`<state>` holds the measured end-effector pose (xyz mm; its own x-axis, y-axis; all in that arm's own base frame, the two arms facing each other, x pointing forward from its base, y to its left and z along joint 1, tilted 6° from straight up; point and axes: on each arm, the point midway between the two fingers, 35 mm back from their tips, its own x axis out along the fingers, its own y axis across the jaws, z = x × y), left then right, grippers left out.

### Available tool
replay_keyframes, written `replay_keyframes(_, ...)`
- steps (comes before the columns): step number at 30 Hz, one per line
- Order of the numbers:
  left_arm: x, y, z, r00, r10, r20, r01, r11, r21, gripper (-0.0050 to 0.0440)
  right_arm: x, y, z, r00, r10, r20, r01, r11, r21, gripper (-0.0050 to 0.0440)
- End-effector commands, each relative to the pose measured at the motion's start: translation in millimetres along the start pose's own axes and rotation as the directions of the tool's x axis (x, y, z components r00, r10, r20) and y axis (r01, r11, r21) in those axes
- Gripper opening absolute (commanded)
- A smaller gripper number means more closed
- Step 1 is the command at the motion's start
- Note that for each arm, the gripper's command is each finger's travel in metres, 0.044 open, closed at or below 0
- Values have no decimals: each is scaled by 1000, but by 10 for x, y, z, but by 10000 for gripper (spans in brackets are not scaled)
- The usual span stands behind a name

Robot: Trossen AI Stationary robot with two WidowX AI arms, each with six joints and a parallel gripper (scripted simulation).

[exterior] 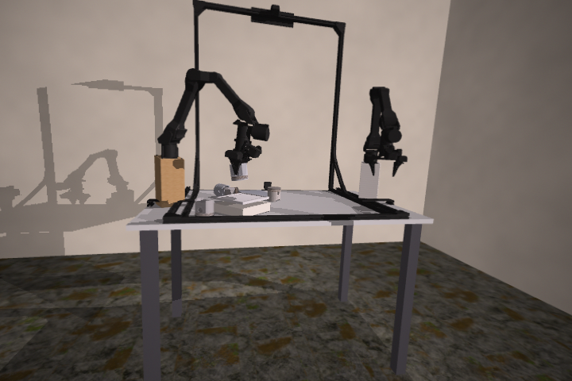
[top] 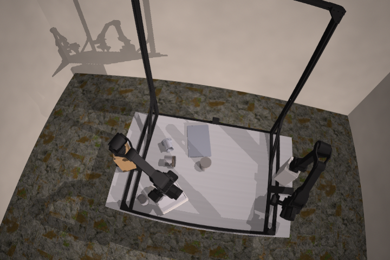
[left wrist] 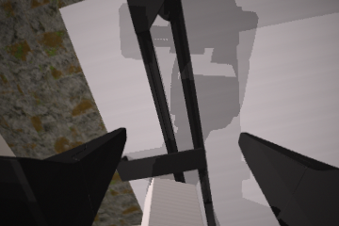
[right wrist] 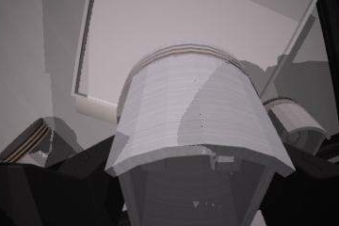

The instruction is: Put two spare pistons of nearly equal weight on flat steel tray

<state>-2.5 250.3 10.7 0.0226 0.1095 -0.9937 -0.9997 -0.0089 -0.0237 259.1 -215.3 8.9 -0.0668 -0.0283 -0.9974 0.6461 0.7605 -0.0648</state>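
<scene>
The flat steel tray (top: 198, 141) lies on the bench with nothing on it. My right gripper (exterior: 238, 171) is shut on a pale piston (exterior: 240, 171) (right wrist: 191, 108), held in the air above the white box-like scale (top: 179, 203) (exterior: 254, 209) (right wrist: 177, 21). In the top view the arm hides this piston. One piston (top: 168, 144) (exterior: 220, 189) lies left of the tray, another (top: 168, 161) lies just nearer. A brownish piston (top: 205, 162) (exterior: 274, 194) stands near the tray's near edge. Another piston (top: 142, 199) (exterior: 205, 208) (right wrist: 295, 121) stands beside the scale. My left gripper (exterior: 383, 171) (left wrist: 184, 135) is open and empty.
A black frame (top: 198, 227) (exterior: 268, 218) surrounds the bench, with posts rising at its sides. The left arm stands on a white block (top: 284, 176) (exterior: 369, 182) (left wrist: 172, 202), the right arm on an orange block (top: 126, 163) (exterior: 169, 182).
</scene>
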Motion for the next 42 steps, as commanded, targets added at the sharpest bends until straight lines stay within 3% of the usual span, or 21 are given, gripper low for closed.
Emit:
replay_keyframes(1, -1, -2, 1, 1000, -1, 0, 1, 1000, 1, 440, -14, -2, -202, 995, -2, 103, 3, 1000, -6, 158)
replay_keyframes(9, -1, -2, 1, 1000, -1, 0, 1, 1000, 1, 440, -1, -3, -462, 992, -2, 124, 3, 1000, -6, 158)
replay_keyframes(19, -1, -2, 1, 1000, -1, 0, 1, 1000, 1, 440, 1, 497, -463, 992, -2, 124, 36, 963, -267, 158)
replay_keyframes(21, -1, -2, 1, 1000, -1, 0, 1, 1000, 1, 440, 1, 497, -463, 992, -2, 124, 36, 963, -267, 158)
replay_keyframes(42, -1, -2, 1, 1000, -1, 0, 1, 1000, 1, 440, 5, 1447, -467, 992, -2, 124, 89, 711, -698, 158)
